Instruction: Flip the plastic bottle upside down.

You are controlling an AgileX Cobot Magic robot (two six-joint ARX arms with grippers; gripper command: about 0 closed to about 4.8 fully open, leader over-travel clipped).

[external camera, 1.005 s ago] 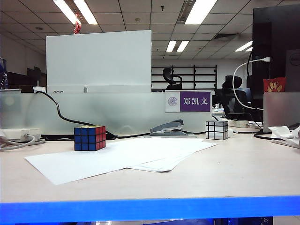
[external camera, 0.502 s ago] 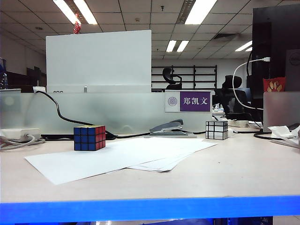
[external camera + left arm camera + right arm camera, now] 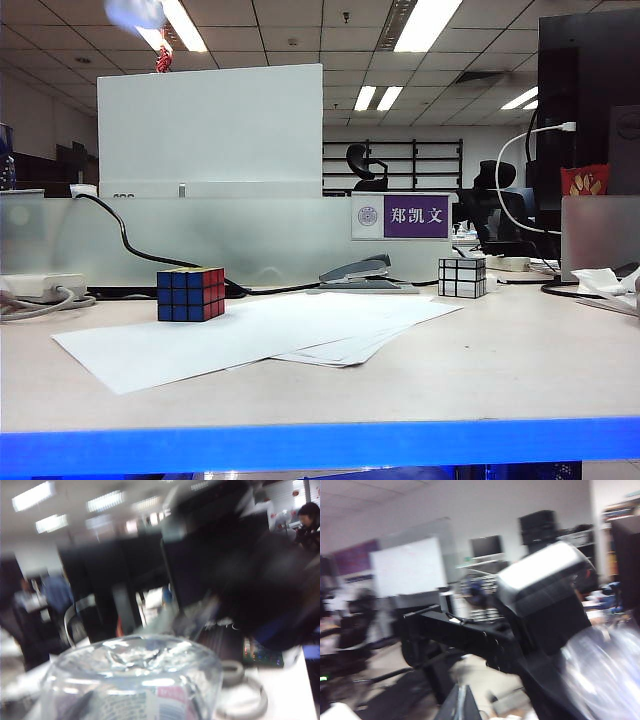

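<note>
Grippers come first: the left gripper is not itself distinct in its blurred wrist view, where the plastic bottle (image 3: 132,680) fills the lower part of the picture, base toward the camera; the bottle sits right at that gripper, but whether the fingers clamp it cannot be told. A strip of the bottle's label (image 3: 150,705) shows, pale with a red patch and print too smeared to read. The right gripper (image 3: 465,705) shows only as a dark wedge at the edge of its blurred wrist view, fingers drawn together, beside a black arm (image 3: 485,640) and a clear shiny blur. In the exterior view neither gripper is seen, but a pale blur at the top edge, upper left, is most likely the bottle. The tabletop (image 3: 520,370) carries a coloured puzzle cube (image 3: 190,293), loose white paper sheets (image 3: 260,335), a grey stapler (image 3: 362,273) and a silver mirror cube (image 3: 463,277). On the frosted partition a purple nameplate (image 3: 405,216) reads 郑凯文 in white.
</note>
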